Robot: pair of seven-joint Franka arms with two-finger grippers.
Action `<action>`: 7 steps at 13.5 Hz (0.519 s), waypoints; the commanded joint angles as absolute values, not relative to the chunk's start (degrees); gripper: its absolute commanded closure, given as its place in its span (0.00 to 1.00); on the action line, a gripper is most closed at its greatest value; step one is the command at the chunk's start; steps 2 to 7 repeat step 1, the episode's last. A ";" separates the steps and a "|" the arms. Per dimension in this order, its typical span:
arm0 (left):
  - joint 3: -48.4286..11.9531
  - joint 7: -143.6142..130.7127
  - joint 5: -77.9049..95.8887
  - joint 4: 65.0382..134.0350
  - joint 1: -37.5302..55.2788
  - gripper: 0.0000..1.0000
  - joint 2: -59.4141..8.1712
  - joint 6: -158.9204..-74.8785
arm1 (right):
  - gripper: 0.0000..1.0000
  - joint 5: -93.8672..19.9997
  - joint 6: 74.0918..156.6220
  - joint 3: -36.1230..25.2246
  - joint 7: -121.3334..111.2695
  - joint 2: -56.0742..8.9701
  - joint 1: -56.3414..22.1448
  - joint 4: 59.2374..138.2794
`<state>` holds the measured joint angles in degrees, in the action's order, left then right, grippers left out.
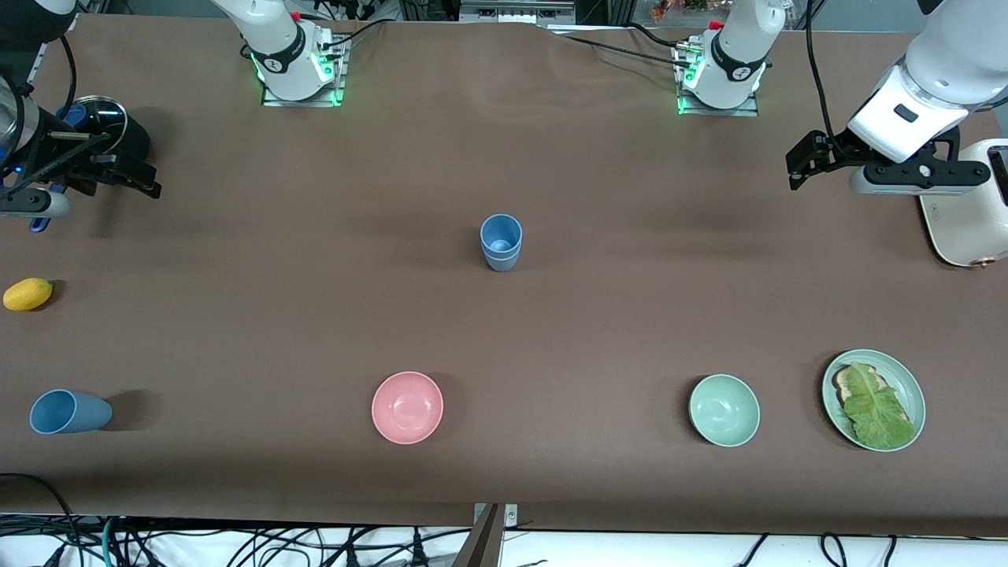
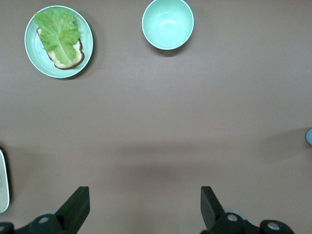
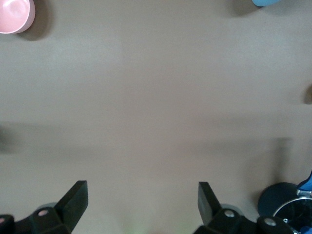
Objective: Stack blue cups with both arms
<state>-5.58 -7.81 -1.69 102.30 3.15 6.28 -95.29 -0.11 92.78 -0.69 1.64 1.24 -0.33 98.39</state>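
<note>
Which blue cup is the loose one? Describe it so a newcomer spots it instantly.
Start at the row of dishes nearest the front camera: a plate with bread and lettuce, a green bowl, a pink bowl. Follow that row on to the right arm's end of the table, where the loose blue cup lies. Unlike the upright nested blue cups mid-table, it lies on its side, alone.

No words, numbers or brand names could be read anywhere in the pictures. The two robot bases (image 1: 295, 67) (image 1: 720, 75) at the top of the front view each had a small round mark on a dark band, but it was too small to make out. The white box (image 1: 972, 216) at the right edge showed a tiny mark that could not be read either.
</note>
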 commanded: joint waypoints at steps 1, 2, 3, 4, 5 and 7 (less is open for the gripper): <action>-5.63 -7.21 -1.58 100.81 3.16 0.00 5.80 -93.96 | 0.00 -0.88 91.58 0.00 1.50 0.97 0.53 97.38; -5.63 -7.21 -1.58 100.81 3.16 0.00 5.80 -93.96 | 0.00 -0.88 91.58 0.00 1.50 0.97 0.53 97.38; -5.63 -7.21 -1.58 100.81 3.16 0.00 5.80 -93.96 | 0.00 -0.88 91.58 0.00 1.50 0.97 0.53 97.38; -5.63 -7.21 -1.58 100.81 3.16 0.00 5.80 -93.96 | 0.00 -0.88 91.58 0.00 1.50 0.97 0.53 97.38; -5.63 -7.21 -1.58 100.81 3.16 0.00 5.80 -93.96 | 0.00 -0.88 91.58 0.00 1.50 0.97 0.53 97.38; -5.63 -7.21 -1.58 100.81 3.16 0.00 5.80 -93.96 | 0.00 -0.88 91.58 0.00 1.50 0.97 0.53 97.38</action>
